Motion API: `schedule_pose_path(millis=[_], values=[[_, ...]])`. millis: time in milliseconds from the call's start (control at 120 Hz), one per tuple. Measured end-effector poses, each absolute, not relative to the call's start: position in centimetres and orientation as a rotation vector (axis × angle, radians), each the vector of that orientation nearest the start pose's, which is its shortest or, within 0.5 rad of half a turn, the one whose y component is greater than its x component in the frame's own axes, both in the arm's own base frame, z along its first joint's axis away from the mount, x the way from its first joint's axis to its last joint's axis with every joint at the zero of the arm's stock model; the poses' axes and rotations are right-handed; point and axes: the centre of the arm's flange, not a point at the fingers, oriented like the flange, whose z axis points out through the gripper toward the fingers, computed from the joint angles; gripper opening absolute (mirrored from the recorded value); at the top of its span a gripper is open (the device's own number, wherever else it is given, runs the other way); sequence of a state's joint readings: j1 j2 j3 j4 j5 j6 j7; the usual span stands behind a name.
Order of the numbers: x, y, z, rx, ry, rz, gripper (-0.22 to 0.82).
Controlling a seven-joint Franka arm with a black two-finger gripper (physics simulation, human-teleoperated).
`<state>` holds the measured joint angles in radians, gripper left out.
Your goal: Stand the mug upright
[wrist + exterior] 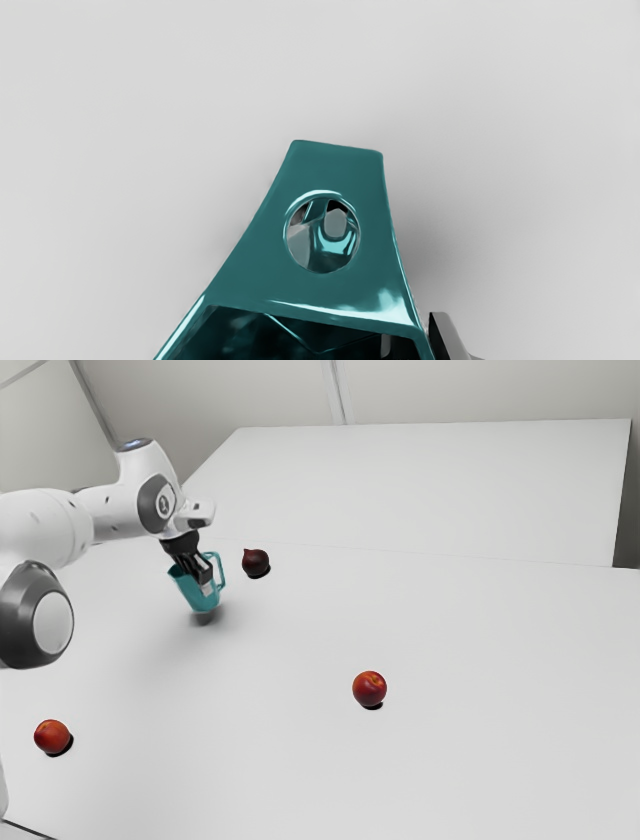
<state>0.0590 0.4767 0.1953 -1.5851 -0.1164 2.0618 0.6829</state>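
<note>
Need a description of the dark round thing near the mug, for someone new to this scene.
On the white table, find the teal mug at the gripper. Close by, on its handle side, toward the exterior view's right, sits a small, round, dark maroon object with a stubby tip. The two other round objects are brighter red and sit farther from the mug.

No readable text, labels, brands or numbers. A small mark [165, 505] on the robot arm [122, 510] is too small to read.

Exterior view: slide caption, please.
Robot gripper holding a tilted teal mug above a white table, two red fruits lying apart.
</note>
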Motion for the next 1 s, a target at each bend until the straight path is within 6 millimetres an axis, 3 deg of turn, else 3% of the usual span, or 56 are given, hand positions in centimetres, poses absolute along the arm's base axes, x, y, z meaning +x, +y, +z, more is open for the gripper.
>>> schedule_pose_path(millis=[75, 217, 392, 575, 708, 800, 858, 925, 1000], values=[[66.6, 13.0, 36.0, -3.096, 0.608, -0.012, -0.17], [65.8, 11.1, 35.0, -3.118, 0.551, 0.017, -0.17], [65.6, 10.4, 34.1, -3.134, 0.466, 0.028, -0.17], [65.6, 10.2, 33.9, -3.152, 0.39, 0.028, 0.23], [65.6, 10.1, 34.5, -3.158, 0.342, 0.016, 0.4], [65.6, 9.8, 37.4, -3.156, 0.33, -0.036, 0.47], [65.3, 9.7, 40.3, -3.156, 0.322, -0.076, 0.5], [64.4, 9.1, 46.0, -3.156, 0.327, -0.149, 0.53], [64.5, 6.7, 53.6, -3.124, 0.38, -0.233, 0.55]])
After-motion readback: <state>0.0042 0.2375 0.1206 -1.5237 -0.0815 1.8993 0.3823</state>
